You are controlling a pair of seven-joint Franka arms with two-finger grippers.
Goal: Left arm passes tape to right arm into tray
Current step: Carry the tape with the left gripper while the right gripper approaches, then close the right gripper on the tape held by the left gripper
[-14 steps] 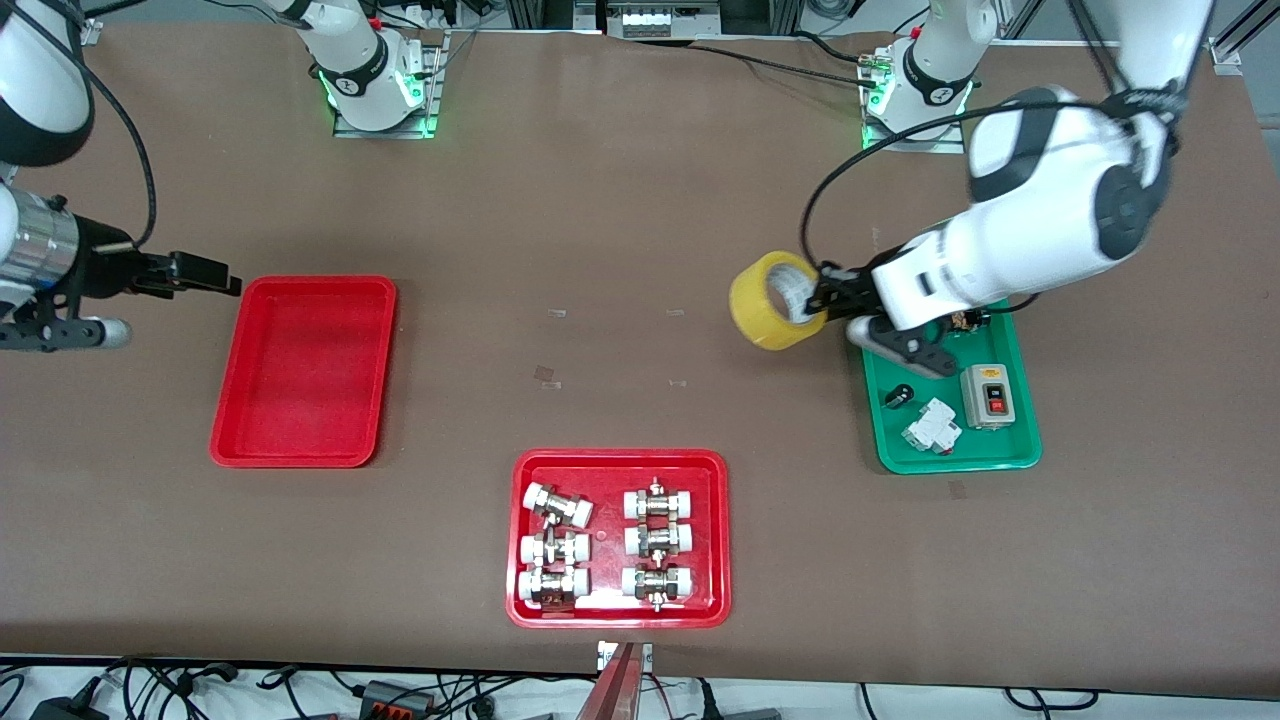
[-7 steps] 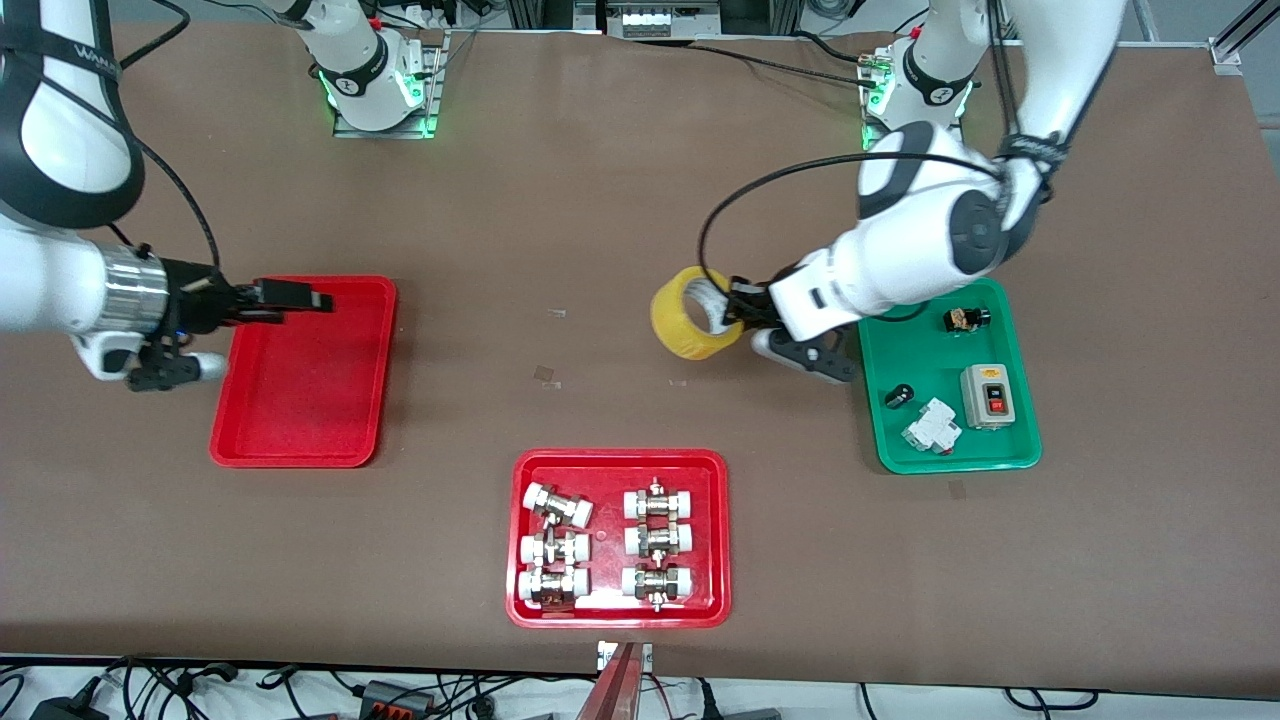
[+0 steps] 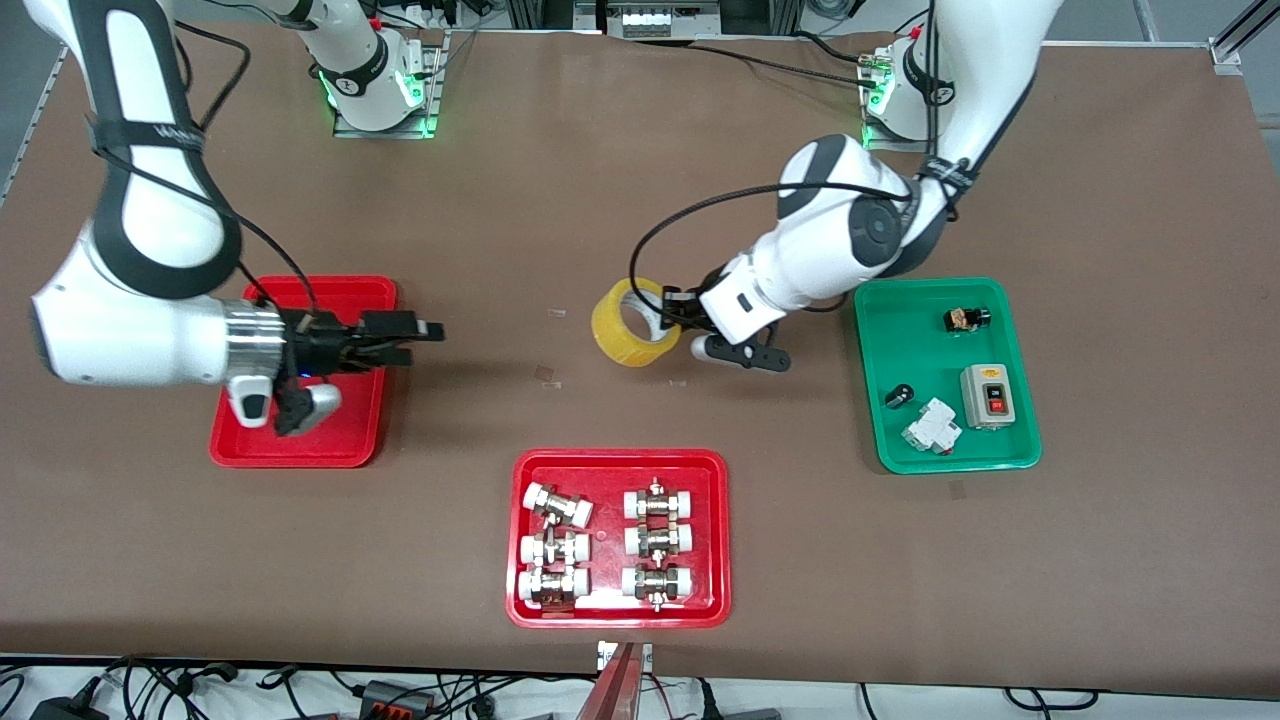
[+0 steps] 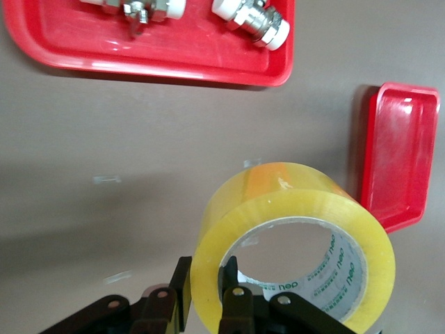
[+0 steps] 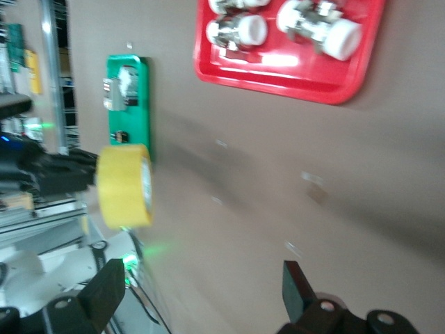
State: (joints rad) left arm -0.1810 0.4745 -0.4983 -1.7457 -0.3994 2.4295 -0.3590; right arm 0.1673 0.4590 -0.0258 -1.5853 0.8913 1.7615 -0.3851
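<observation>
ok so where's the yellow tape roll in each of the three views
Front view: tape at mid-table, held up by the left gripper.
Left wrist view: tape fills the foreground, pinched through its wall.
Right wrist view: tape ahead, edge-on.
Shared landmark: fittings tray.

Plain red tray partly hidden by right arm [image 3: 150, 330]

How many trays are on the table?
3. A plain red tray lies at the right arm's end, a green tray at the left arm's end, and a red tray with metal fittings lies between them, nearest the front camera.
</observation>
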